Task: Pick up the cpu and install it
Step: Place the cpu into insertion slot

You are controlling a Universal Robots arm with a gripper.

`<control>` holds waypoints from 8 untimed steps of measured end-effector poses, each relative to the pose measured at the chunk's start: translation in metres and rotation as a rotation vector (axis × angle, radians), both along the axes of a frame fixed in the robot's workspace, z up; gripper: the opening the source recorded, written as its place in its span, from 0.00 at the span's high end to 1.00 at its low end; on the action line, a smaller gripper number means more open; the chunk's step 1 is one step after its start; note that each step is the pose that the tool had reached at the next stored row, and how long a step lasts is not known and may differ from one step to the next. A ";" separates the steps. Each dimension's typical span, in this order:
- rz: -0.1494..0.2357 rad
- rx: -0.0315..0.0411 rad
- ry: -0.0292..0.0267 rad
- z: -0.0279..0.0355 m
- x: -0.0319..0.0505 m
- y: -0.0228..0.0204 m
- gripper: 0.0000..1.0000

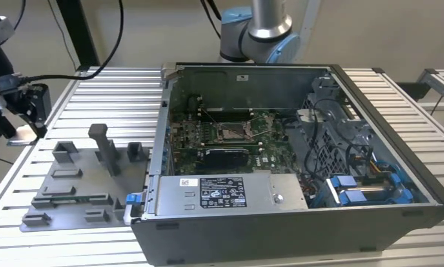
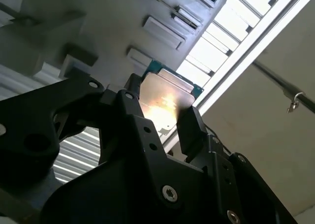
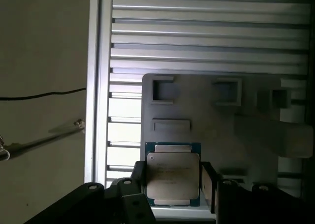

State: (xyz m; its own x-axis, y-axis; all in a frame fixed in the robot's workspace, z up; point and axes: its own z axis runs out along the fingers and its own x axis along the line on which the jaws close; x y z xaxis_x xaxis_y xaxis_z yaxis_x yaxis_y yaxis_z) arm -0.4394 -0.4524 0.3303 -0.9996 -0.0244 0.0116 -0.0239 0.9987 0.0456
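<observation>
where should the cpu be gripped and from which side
By two opposite edges, coming square onto its flat metal top: the cpu is a thin square with straight parallel sides. The gripper pinches it this way in both wrist views.

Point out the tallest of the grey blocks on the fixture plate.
The slim upright post; it rises well above the low blocks around it.

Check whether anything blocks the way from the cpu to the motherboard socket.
The gripper holds the cpu over the grey fixture. The case wall on the exterior view's left stands between fixture and socket; the case is open on top, and nothing visible covers the socket.
</observation>
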 end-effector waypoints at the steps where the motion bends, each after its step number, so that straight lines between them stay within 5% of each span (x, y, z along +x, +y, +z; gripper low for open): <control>1: 0.000 0.0000 0.0014 0.0038 0.0000 0.0000 1.00; 8: 0.000 0.0000 0.0124 0.0262 0.0000 0.0000 1.00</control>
State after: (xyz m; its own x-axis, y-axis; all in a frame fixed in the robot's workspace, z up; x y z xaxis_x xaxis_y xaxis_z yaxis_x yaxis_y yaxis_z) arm -0.4394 -0.4523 0.3564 -0.9994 -0.0243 0.0239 -0.0232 0.9987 0.0459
